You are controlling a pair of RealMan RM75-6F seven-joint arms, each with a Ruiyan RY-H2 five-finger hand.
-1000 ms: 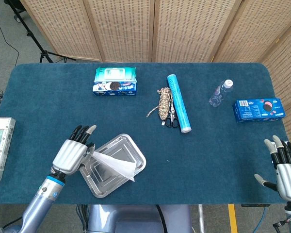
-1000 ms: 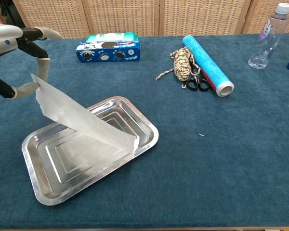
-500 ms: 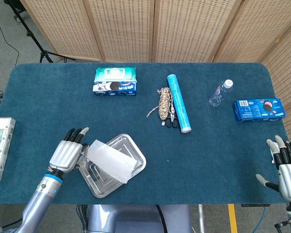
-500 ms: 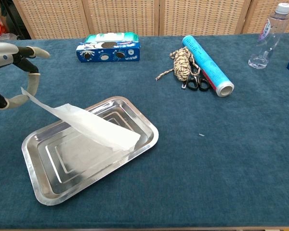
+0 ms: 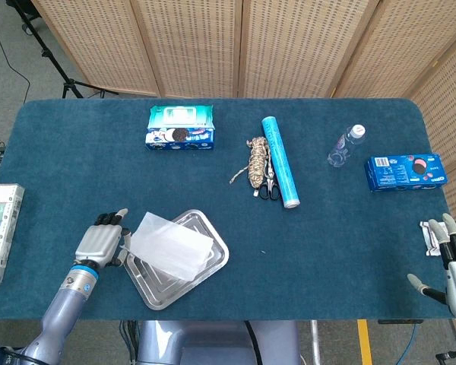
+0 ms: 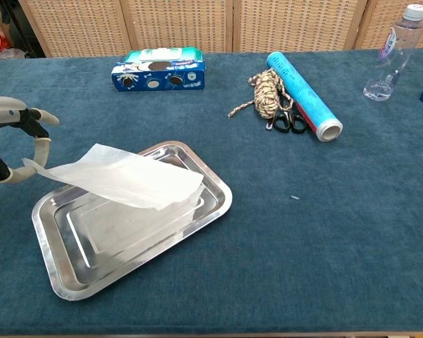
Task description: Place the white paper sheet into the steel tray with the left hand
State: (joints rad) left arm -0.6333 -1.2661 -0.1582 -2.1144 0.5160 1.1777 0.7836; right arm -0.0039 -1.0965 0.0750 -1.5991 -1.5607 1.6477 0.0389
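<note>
The white paper sheet (image 5: pixel 169 245) (image 6: pixel 120 176) lies nearly flat over the steel tray (image 5: pixel 210 262) (image 6: pixel 213 206), its right part resting in the tray and its left corner raised past the tray's rim. My left hand (image 5: pixel 99 245) (image 6: pixel 14 144) pinches that left corner at the tray's left side, low over the table. My right hand (image 5: pixel 452 262) hovers at the front right edge of the table with its fingers apart and nothing in it; the chest view does not show it.
At the back lie a cookie pack (image 5: pixel 181 127), a rope bundle (image 5: pixel 256 161) with scissors (image 5: pixel 269 187), a blue roll (image 5: pixel 280 161), a water bottle (image 5: pixel 344 145) and a blue box (image 5: pixel 405 171). A box (image 5: pixel 0 228) sits at the left edge.
My left hand has dropped and drawn back to the left with the sheet's corner. The sheet has gone from steeply tilted to almost flat over the tray. My right hand has stayed at about the same height.
</note>
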